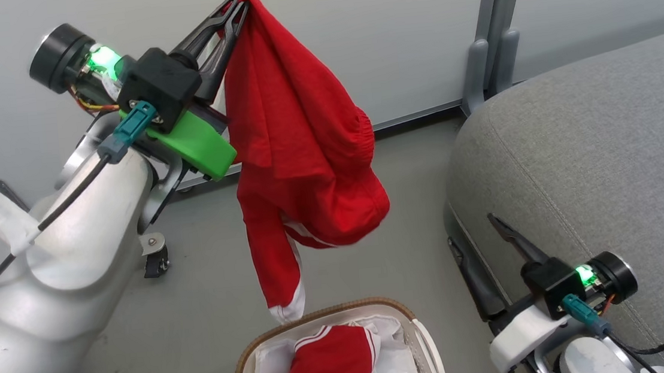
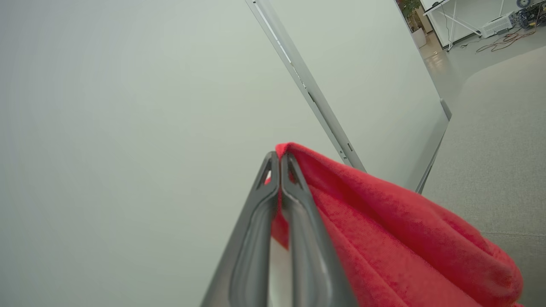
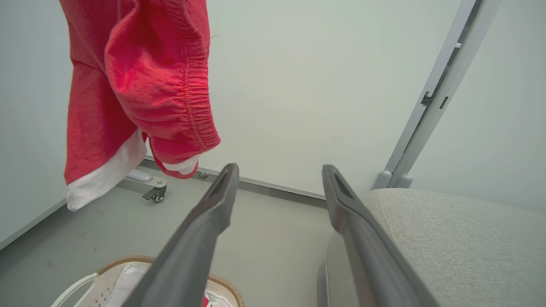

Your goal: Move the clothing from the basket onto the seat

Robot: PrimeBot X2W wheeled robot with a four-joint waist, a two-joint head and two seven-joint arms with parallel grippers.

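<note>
Grey floor (image 1: 199, 318) lay below as our left gripper (image 1: 239, 3) pinched the clothing (image 1: 298, 141) tight, hanging lengthwise above the basket (image 1: 319, 315), a second red piece (image 1: 329, 361) inside; the seat (image 1: 605, 144) lay to its right, beside our wide-open, empty right gripper (image 1: 471, 229).

One garment (image 1: 298, 141) hangs from the left gripper (image 1: 239, 5) over the basket (image 1: 425, 340). A second garment (image 1: 333, 367) lies inside it. The sofa (image 1: 605, 144) stands to the basket's right.
</note>
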